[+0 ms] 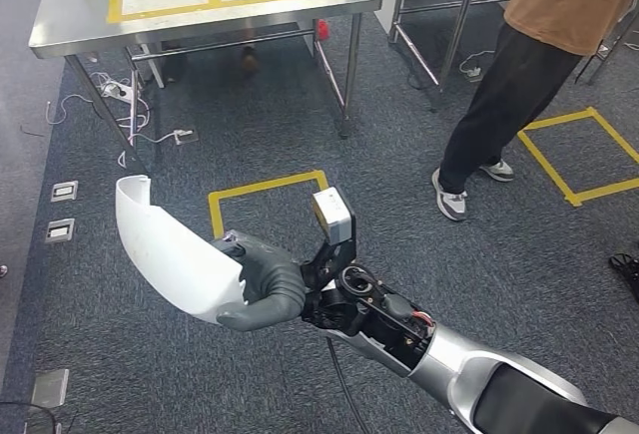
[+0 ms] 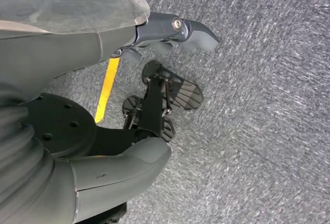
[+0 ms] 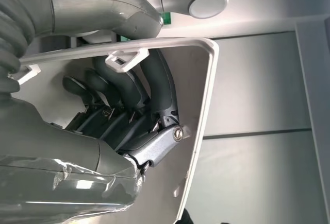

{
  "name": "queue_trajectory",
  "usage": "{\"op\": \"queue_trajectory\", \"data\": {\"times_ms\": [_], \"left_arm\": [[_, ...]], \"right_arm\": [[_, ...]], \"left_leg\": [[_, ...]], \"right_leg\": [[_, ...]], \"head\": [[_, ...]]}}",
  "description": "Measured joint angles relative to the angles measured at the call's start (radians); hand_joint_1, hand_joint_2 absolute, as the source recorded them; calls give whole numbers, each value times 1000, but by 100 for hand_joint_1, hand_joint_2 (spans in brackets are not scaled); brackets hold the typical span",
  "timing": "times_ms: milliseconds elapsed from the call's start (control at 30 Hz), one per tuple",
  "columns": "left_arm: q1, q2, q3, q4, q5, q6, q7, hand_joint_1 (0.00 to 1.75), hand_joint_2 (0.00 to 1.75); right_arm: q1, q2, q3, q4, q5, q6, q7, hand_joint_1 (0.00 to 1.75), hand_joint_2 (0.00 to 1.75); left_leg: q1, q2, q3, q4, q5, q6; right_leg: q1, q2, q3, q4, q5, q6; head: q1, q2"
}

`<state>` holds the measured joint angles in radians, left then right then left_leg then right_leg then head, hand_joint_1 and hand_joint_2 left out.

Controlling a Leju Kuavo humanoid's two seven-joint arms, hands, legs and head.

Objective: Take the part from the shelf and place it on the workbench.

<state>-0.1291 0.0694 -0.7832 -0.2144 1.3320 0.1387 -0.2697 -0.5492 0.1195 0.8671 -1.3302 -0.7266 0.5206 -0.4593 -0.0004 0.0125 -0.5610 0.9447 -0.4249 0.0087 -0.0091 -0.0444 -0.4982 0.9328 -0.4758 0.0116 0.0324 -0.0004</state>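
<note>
Our right hand: arm stretched forward across body, fingers curled inside curved white plastic shell part, clamped, held over grey carpet. Our left hand: hanging over carpet, fingers apart, holding nothing. Steel workbench well beyond.

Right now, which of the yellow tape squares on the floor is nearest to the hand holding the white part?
The tape square just beyond the right hand and its white part. The other floor square lies far right, past the person.
</note>
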Motion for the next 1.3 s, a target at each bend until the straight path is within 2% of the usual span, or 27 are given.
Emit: {"op": "queue_trajectory", "data": {"times_ms": [133,200,267,300,367,400,433,467,533,567,600,733,767,800,833,867,900,933,967,1033,1067,1100,1167,1233,1267,1300], "left_arm": [[-1,3,0,0,-13,4,-1,0,175],[-1,4,-1,0,-23,12,-2,0,175],[-3,4,-3,0,-30,19,-4,0,175],[-5,4,-3,0,-32,22,-4,0,175],[-9,4,-4,0,-34,27,-5,0,175],[-8,4,-4,0,-33,29,-5,0,175],[-7,4,-4,0,-33,29,-5,0,175],[-6,3,-4,0,-33,29,-5,0,175],[-5,2,-4,0,-32,29,-5,0,175],[-7,2,-4,0,-32,29,-5,0,175],[-8,3,-4,0,-32,29,-5,0,175],[-10,4,-4,0,-31,29,-5,0,175],[-11,4,-5,0,-30,29,-5,0,175],[-13,3,-5,0,-30,29,-6,0,175],[-14,3,-5,0,-30,29,-6,0,175],[-15,3,-5,0,-30,28,-7,0,175],[-13,3,-5,0,-29,28,-7,0,175],[-9,3,-5,0,-29,28,-7,0,175],[-6,3,-5,0,-29,28,-7,0,175],[-3,4,-5,0,-29,28,-7,0,175],[-3,6,-5,0,-29,28,-7,0,175],[-4,7,-5,0,-29,28,-7,0,175],[-9,7,-5,0,-29,28,-7,0,175],[-10,6,-5,0,-29,28,-8,0,175],[-9,6,-5,0,-29,28,-8,0,175],[-8,6,-5,0,-29,28,-8,0,175]], "right_arm": [[-1,0,0,0,0,1,0,166,175],[-2,0,0,-1,0,1,0,166,175],[-5,1,-1,-3,0,1,0,166,175],[-5,1,-1,-4,0,1,0,166,175],[-2,0,-1,-5,0,1,0,166,175],[2,-1,-1,-5,0,0,1,166,175],[5,-2,-1,-5,0,0,1,166,175],[7,-2,-1,-5,0,0,1,166,175],[7,-3,-1,-5,0,0,1,166,175],[7,-4,-1,-5,0,0,1,166,175],[7,-5,-1,-5,0,0,1,166,175],[8,-7,-1,-7,0,-1,1,166,175],[6,-6,-1,-8,0,-1,0,166,175],[5,-5,-1,-9,0,0,0,166,175],[4,-5,-1,-9,0,0,0,166,175],[4,-5,-1,-8,0,0,0,166,175],[5,-6,-1,-8,0,0,0,166,175],[8,-6,-1,-7,0,0,1,166,175],[9,-6,-1,-7,0,0,1,166,175],[10,-6,-1,-7,0,0,1,166,175],[9,-6,-1,-7,0,0,1,166,175],[8,-6,-1,-8,0,0,1,166,175],[7,-6,-1,-9,0,0,1,166,175],[6,-6,-1,-10,0,0,1,166,175],[5,-6,-1,-11,0,0,0,166,175],[3,-6,-1,-12,0,0,0,166,175]], "left_leg": [[-6,-1,-2,5,-5,5],[-2,-1,5,-5,-5,11],[6,-3,20,-21,-5,18],[10,-4,28,-26,-6,22],[10,-7,37,-27,-13,25],[10,-10,43,-26,-18,24],[12,-14,50,-26,-24,21],[14,-18,61,-25,-32,16],[19,-25,83,-21,-51,4],[19,-28,89,-18,-60,-3],[19,-31,89,-15,-65,-11],[22,-32,84,-14,-78,-35],[23,-28,77,5,-89,-40],[24,-25,53,49,-105,-43],[25,-22,11,119,-123,-45],[25,-20,-44,199,-139,-46],[25,-20,-97,266,-142,-45],[25,-20,-137,300,-127,-43],[24,-20,-155,290,-89,-40],[19,-19,-139,172,23,-27],[13,-18,-121,113,62,-20],[7,-16,-103,65,78,-13],[0,-16,-81,31,57,-4],[3,-18,-61,12,38,4],[6,-19,-48,6,31,10],[8,-19,-33,2,24,15]], "right_leg": [[-5,-2,2,-6,1,7],[-6,-2,9,-8,-2,14],[-5,15,-6,35,-27,18],[-6,26,-35,92,-53,19],[-8,37,-121,248,-111,20],[-10,39,-157,304,-122,22],[-12,39,-176,322,-111,23],[-14,39,-172,294,-75,24],[-19,41,-121,158,19,29],[-19,45,-94,97,48,30],[-19,49,-76,59,56,27],[-14,54,-61,37,31,-1],[-15,53,-51,32,27,-7],[-16,52,-39,26,23,-13],[-16,49,-29,20,18,-18],[-14,47,-19,16,12,-21],[-13,47,-8,14,4,-23],[-11,48,4,12,-6,-25],[-10,49,19,12,-16,-25],[-8,52,50,11,-42,-24],[-5,52,60,8,-54,-20],[-5,52,65,5,-63,-15],[-3,51,76,-1,-72,-3],[-6,49,89,7,-75,6],[-6,49,82,33,-80,10],[-7,48,58,80,-91,14]], "head": [[-2,0],[-5,0],[-3,0],[0,0],[5,0],[6,0],[8,0],[9,0],[12,0],[13,0],[13,0],[5,0],[0,0],[-5,0],[-10,0],[-14,0],[-16,0],[-17,0],[-18,0],[-20,0],[-22,0],[-24,0],[-25,0],[-21,0],[-18,0],[-15,0]]}}
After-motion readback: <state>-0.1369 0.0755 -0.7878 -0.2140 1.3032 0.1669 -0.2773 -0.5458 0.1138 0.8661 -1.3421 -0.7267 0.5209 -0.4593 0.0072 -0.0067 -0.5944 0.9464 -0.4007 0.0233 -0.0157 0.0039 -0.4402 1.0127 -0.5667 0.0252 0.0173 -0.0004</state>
